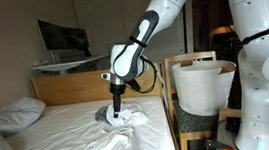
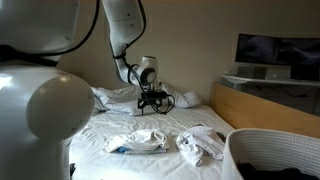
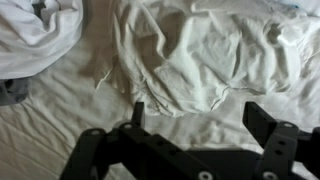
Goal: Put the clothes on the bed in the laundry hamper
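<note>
fingers (image 3: 264,120) of the gripper (image 3: 197,110) stand spread wide in the wrist view and pinch nothing. their dark tips and bolted linkages rise from the bottom edge; the rest is cut off. at 9 o'clock a grey scrap (image 3: 12,91) is clipped by the frame. at 10 o'clock a white garment (image 3: 35,28) runs off the corner. at 12 o'clock a larger crumpled white garment (image 3: 190,55) lies just beyond the gap between the fingers, and where it ends and the bedsheet (image 3: 60,135) begins is hard to tell.

in an exterior view, a pillow (image 1: 13,115) lies at 9 o'clock on the bed (image 1: 70,132). the gripper (image 1: 119,105) hangs low over the clothes (image 1: 119,122) near 6 o'clock, though whether it touches them cannot be told. the laundry hamper (image 1: 204,86) stands whole at 3 o'clock, off the mattress and well apart from the clothes.

in an exterior view, the robot body (image 2: 40,110) blocks everything at 9 o'clock. the gripper (image 2: 152,100) is small and dark at centre, its fingers unreadable. the clothes show as two separate white heaps, one (image 2: 140,142) at 6 o'clock and one (image 2: 200,146) at 5 o'clock. the laundry hamper (image 2: 262,138) shows only a cut-off rim in the corner at 4 o'clock.
</note>
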Robot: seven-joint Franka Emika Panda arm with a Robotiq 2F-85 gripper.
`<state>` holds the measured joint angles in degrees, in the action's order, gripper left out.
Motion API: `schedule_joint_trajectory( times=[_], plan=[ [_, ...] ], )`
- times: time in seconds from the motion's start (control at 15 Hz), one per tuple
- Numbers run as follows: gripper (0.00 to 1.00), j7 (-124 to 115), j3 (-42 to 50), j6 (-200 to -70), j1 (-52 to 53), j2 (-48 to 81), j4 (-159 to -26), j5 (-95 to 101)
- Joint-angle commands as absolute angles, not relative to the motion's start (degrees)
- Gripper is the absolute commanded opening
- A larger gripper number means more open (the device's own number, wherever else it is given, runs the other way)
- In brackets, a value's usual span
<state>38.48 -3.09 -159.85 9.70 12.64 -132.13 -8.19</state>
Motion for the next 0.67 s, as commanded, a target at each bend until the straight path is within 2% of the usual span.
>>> schedule_joint_trajectory(
  times=[0.0,0.4,0.6],
  plan=[
    [1.0,38.77,-7.06,-161.12,4.03,19.18,-128.6,-6.83],
    [1.0,36.53,-9.31,-159.89,1.75,19.64,-128.46,-4.87],
    [1.0,32.6,-6.92,-160.26,4.28,23.01,-127.36,1.03]
  ],
)
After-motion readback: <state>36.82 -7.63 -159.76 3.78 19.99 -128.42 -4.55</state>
